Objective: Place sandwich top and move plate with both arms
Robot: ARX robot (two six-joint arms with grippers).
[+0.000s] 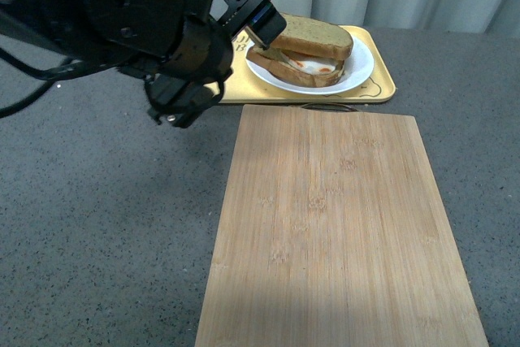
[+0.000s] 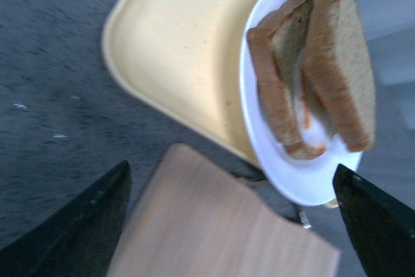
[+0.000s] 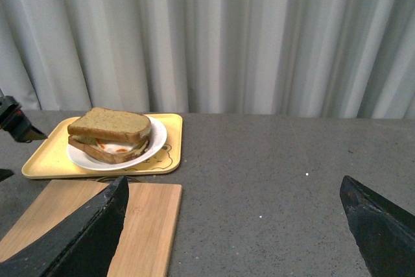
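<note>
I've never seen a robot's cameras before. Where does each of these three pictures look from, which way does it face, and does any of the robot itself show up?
Front view: from the robot's body, facing forward over the pale bamboo cutting board toward the rectangular yellow tray; the black left arm shows, its left gripper beside the sandwich.
Left wrist view: from the left arm, looking down on the round white plate; black fingertips show.
Right wrist view: from the right arm, facing the grey curtain; black fingertips show.
All share the tan-brown bread top slice on the sandwich.
</note>
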